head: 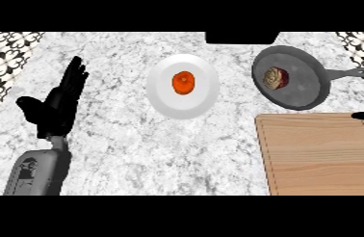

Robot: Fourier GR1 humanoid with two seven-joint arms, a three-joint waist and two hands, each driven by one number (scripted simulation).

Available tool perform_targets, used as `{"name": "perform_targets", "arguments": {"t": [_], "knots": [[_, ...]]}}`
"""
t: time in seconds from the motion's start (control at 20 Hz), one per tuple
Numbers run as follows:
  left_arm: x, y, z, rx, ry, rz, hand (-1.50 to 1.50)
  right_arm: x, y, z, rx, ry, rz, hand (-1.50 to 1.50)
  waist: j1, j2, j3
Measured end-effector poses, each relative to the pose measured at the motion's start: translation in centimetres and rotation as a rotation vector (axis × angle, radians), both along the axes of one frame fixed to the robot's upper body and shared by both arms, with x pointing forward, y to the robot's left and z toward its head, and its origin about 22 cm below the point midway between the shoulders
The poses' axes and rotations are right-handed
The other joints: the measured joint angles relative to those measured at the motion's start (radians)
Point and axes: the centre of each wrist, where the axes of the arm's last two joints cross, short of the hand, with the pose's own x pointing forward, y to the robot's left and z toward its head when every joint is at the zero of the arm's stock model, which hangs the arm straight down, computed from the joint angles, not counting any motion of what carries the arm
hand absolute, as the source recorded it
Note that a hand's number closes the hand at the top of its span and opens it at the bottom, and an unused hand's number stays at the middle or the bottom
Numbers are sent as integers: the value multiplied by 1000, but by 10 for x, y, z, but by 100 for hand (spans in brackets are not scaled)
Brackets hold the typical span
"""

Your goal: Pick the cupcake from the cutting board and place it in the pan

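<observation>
The cupcake [277, 77] already sits in the pan [310, 89] at two o'clock; the board [313, 154] at four o'clock is bare. The left hand [58, 103] rests at nine o'clock, fingers straight, holding nothing. Only a dark tip, likely the right hand [357, 115], shows at three o'clock, its state unclear. The placing looks done; next calls only for pulling clear.

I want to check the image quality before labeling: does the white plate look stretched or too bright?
Head view: the white plate looks taller than wide, so stretched by the steep angle; evenly bright, without a sharp glare spot; the orange item on it stays clearly readable.
</observation>
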Motion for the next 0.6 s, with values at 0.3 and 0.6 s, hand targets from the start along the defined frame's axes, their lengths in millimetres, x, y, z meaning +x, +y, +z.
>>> {"name": "perform_targets", "arguments": {"t": [0.3,0.6], "knots": [[-4,3,0,4,8,17,0,-34,-36,11,-29,19,-39,-150,-18,-9,-1],[-9,4,0,4,14,19,0,-51,-49,14,-76,49,-39,-150,-24,-13,-2]]}}
